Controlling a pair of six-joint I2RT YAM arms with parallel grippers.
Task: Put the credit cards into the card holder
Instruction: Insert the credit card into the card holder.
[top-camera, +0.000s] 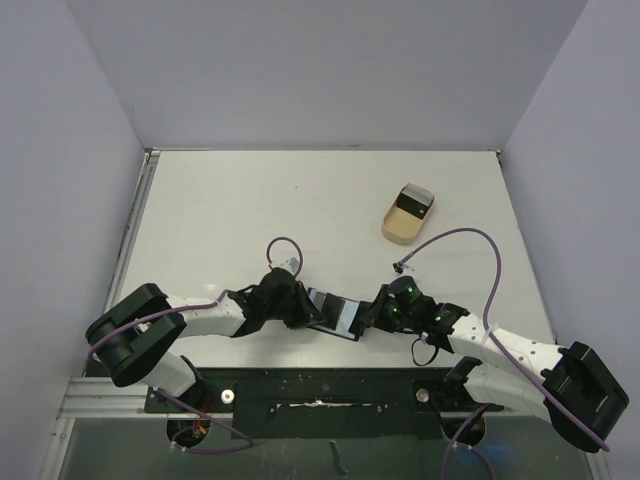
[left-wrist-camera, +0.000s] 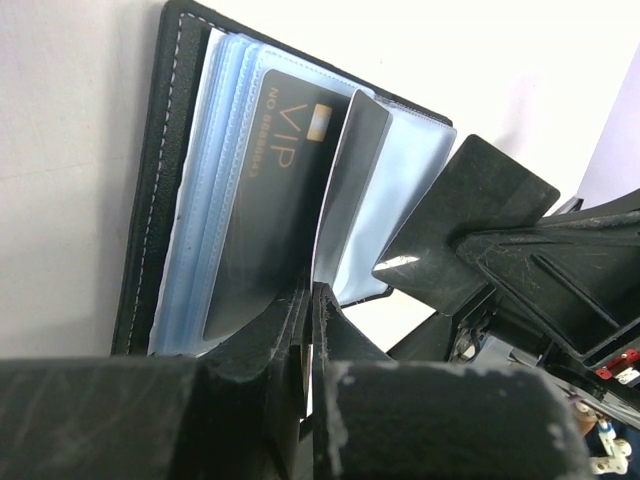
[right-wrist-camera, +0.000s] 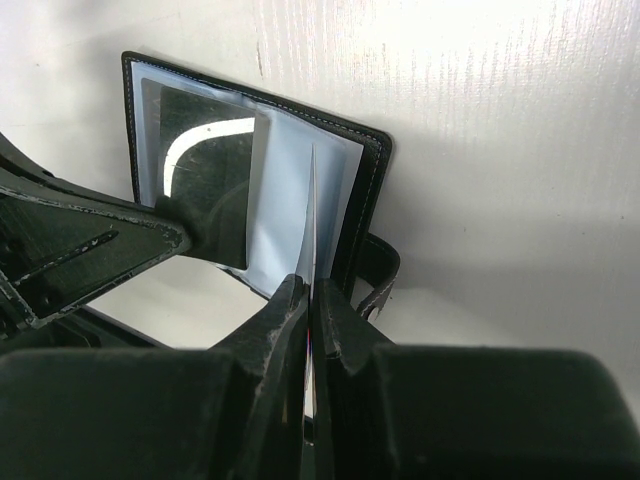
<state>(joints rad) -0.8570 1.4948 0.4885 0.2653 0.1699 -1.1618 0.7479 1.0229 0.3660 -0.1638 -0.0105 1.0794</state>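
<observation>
The card holder (top-camera: 335, 314) is lying open on the surface (top-camera: 250, 210), right at the near edge between the two arms, so both can work on it without much reach.

The left claw (left-wrist-camera: 312, 300) is pinched shut on the edge of a dark card (left-wrist-camera: 345, 190), holding it over the card holder. My guess is that's to put the card into a pocket. The right claw (right-wrist-camera: 308, 295) is closed just as tight on a thin sheet (right-wrist-camera: 312, 210), seen dead edge-on from its own camera. I honestly can't tell if that's a card going in or a plastic page. Either way it's over the right end of the holder, which looks like a lining-up move to me.

The beige tray (top-camera: 392, 228) sits well apart, further back on the right. It has a dark bit (top-camera: 419, 199) in it, maybe more cards, but it's too small to call.

One dark VIP card (left-wrist-camera: 265, 210) is already tucked flat in a pocket on the left half, so I'd say the job is partly done.

The strap tab (right-wrist-camera: 378, 272) hangs loose off the outer edge, out of the way.
</observation>
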